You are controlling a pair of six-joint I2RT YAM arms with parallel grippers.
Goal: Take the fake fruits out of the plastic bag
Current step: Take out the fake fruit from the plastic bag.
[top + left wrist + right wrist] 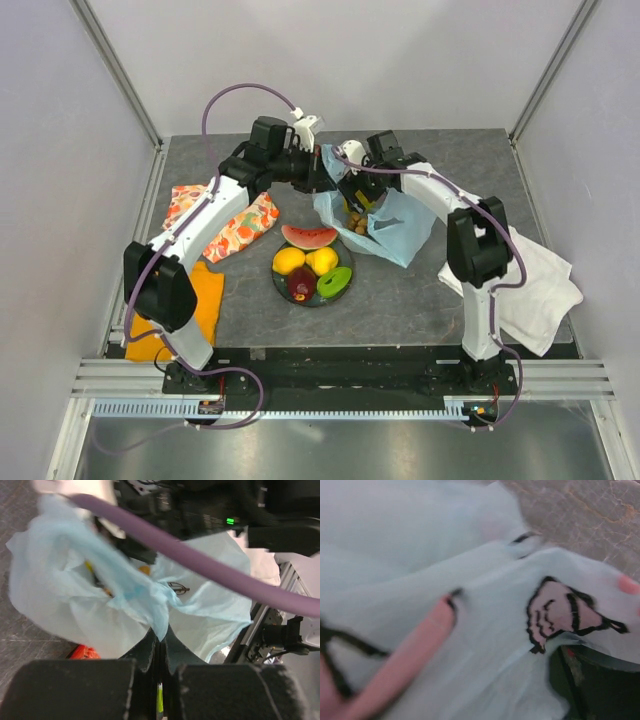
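Pinching bag (390, 228) edge w/ L gripper (159, 644): fingers pressed tight together on a fold of thin blue plastic, no gap showing btwn them. Holding that edge up at approx 12 o'clock of plate (314, 302) in top view. Trailing from there toward 2 o'clock of plate: rest of bag, crumpled, lower part resting on table (400, 300).

Sitting right at bag mouth, just beside L gripper on its 3 o'clock side: R gripper (352, 195). Can't tell R finger spread. Too dark and small from above, and own cam showing blurred plastic filling most of the view, w/ pink shell print (560, 612) in black outline and part of one dark finger at lower right.

Lying at bag mouth, 1 o'clock of plate: grapes (355, 222), brownish, touching the plastic. Inside or just outside, can't tell.

Sitting on plate already:
- watermelon slice (308, 237) at 12 o'clock rim
- lemons (289, 261) side by side across middle
- dark red fruit (301, 284) at 7 o'clock
- green piece (334, 284) at 4 o'clock

All bunched close, neighbours touching.

Crossing L wrist view diagonally in front of bag: purple cable (200, 562), blurred.

Lying elsewhere on table, top view:
- flowered cloth (240, 228) at 9–10 o'clock of plate, partly under L arm
- orange cloth (205, 300) at 8 o'clock, by L arm's lower section
- white cloth (540, 290) at 3 o'clock, well apart from plate, partly under R arm
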